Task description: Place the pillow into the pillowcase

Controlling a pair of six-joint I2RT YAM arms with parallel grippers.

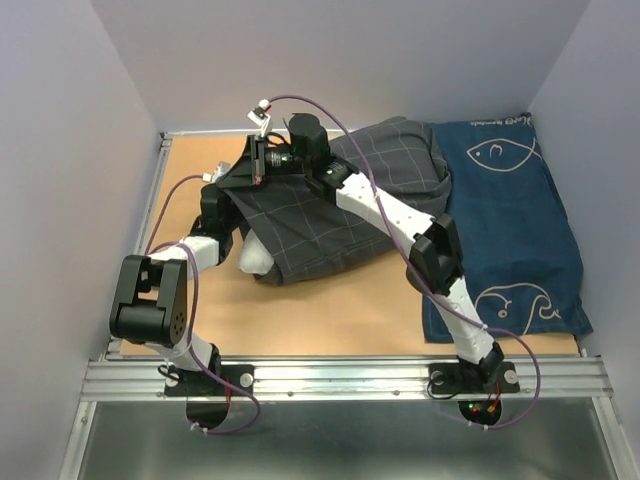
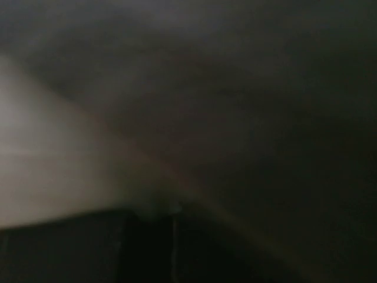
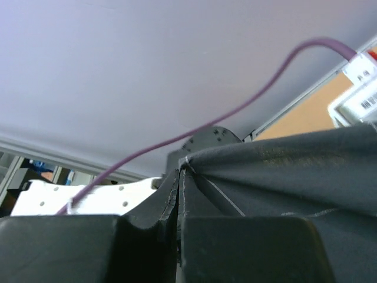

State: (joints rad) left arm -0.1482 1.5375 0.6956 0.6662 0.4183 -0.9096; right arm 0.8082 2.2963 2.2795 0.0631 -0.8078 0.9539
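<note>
On the left side, the left gripper point(image 2: 174, 221) sits under the dark grey windowpane-check fabric pillowcase point(image 1: 330, 215). Its jaws are closed together, but the wrist view is too dark and blurred to say on what. Just right of that arm, one corner of the plump white stuffed pillow point(image 1: 256, 262) pokes out at the pillowcase's near edge onto the tan wooden tabletop point(image 1: 330, 310); the rest is hidden by fabric. The pillowcase lies bunched mid-table. The right gripper point(image 3: 179, 194) reaches across it to the back left, jaws clamped on the pillowcase hem, holding that edge up. Far right, a navy blue cloth with white fish drawings point(image 1: 510, 230) lies flat, touching the pillowcase's right side.
</note>
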